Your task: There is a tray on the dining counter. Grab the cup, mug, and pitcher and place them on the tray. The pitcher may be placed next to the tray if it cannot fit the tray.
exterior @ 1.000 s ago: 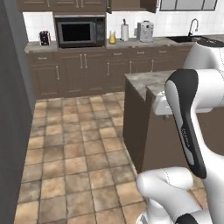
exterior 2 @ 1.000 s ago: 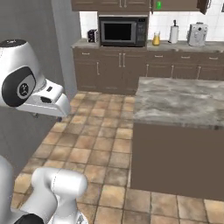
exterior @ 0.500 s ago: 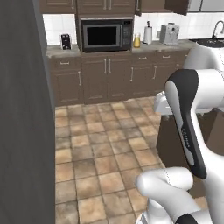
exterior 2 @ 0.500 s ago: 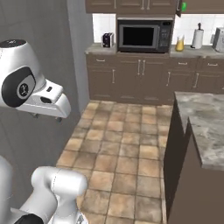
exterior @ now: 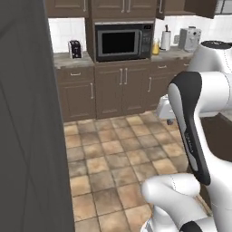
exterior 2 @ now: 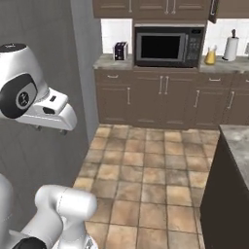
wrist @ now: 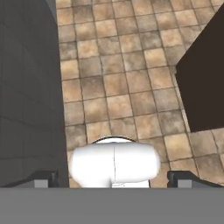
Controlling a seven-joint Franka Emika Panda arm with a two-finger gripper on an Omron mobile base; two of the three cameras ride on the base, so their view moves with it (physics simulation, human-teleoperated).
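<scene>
Nothing of the task looks done so far, as I judge it: no tray, cup or mug is in sight, so all three vessels appear to be left to fetch and place. The tool [wrist: 113,178] hangs above the tiled floor [wrist: 113,87], its jaws spread wide with nothing between them. The pitcher [exterior 2: 210,55] stands at the upper right of the right base view, on the back table [exterior 2: 114,62] just right of the microwave [exterior 2: 168,46]: a small flask with an amber-yellow body, too small here to see its glass neck clearly. A corner of the dining counter [exterior 2: 238,146], stone-topped over a dark front, shows at the right edge.
</scene>
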